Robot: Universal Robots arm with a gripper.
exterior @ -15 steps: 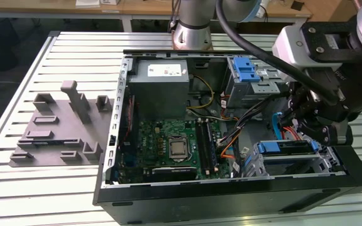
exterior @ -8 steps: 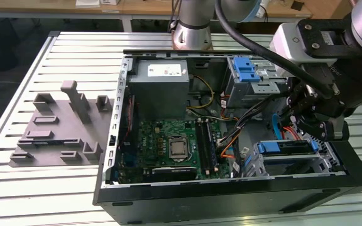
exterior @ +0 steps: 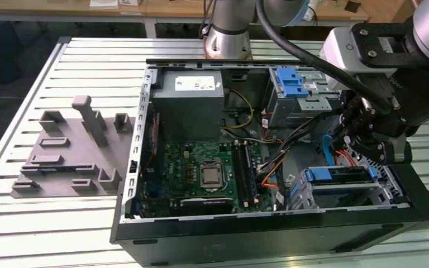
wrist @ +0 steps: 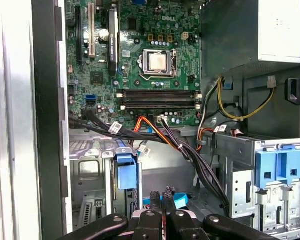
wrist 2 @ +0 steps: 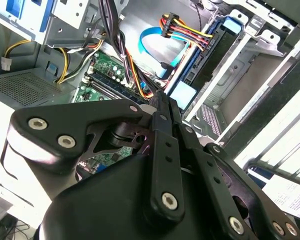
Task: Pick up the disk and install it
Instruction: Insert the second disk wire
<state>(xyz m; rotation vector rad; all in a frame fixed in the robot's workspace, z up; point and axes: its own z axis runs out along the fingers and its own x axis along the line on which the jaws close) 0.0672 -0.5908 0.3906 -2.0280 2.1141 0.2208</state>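
Note:
The disk (exterior: 337,175) sits in the lower drive cage of the open computer case (exterior: 274,234), its blue caddy front facing up. Edge-on, the disk (wrist 2: 202,62) appears as a dark slab in a blue frame, with a coloured power plug and a blue flat cable at its end. Its blue tab (wrist: 126,170) shows in the first wrist view. My gripper (exterior: 356,149) hangs just above that cage at the exterior view's right. Its fingers (wrist: 156,196) stand almost together, and the gripper (wrist 2: 160,100) points down at the cage.
A grey power supply box (exterior: 192,89) fills the case's far corner, with the green motherboard (exterior: 207,173) below it. Another cage with a blue latch (exterior: 292,84) stands further back. Cable bundles (wrist: 190,150) cross the case. A grey fixture block (exterior: 73,151) lies on the slatted table.

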